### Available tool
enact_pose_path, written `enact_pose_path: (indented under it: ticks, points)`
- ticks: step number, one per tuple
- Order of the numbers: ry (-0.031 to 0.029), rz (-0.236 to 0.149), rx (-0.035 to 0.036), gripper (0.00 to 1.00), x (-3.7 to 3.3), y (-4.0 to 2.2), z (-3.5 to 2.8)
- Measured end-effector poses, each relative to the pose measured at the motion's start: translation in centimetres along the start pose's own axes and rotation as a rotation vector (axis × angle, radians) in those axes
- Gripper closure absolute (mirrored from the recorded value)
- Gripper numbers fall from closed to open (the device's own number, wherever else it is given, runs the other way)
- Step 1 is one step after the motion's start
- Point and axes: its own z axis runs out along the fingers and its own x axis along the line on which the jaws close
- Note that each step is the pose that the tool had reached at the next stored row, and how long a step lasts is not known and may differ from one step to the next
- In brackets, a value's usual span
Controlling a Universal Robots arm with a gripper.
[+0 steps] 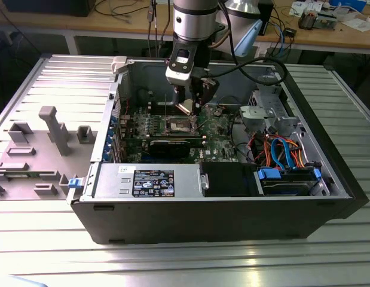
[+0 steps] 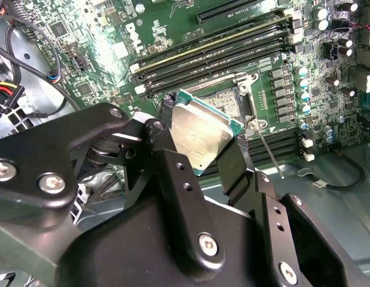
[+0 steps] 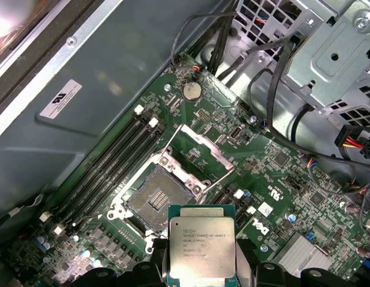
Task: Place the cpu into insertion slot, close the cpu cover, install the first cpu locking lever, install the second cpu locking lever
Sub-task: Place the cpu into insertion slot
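Observation:
My gripper (image 3: 202,267) is shut on the cpu (image 3: 202,248), a flat square chip with a silvery top, held by two opposite edges. In the exterior view the gripper (image 1: 188,107) hangs inside the open computer case, just above the green motherboard. The insertion slot (image 3: 156,200) lies bare next to the chip, and its dark centre is uncovered. The cpu cover (image 3: 199,149) stands tilted up on the far side of the slot. In the second wrist view the cpu (image 2: 202,131) hides part of the slot, and a thin metal lever (image 2: 271,156) sticks out beside it.
Long black memory slots (image 3: 107,173) run along one side of the slot. A grey drive cage (image 1: 265,110) with coloured cables (image 1: 283,149) sits at the exterior view's right. A black memory module stands in front of the slot. The case walls (image 1: 122,89) close in all round.

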Motion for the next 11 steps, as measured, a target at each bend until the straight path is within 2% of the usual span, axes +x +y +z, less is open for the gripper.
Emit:
enact_pose_path:
  ticks: [11]
  points:
    - [-0.0021,0.018,0.0019,0.46,0.0,0.0,0.01]
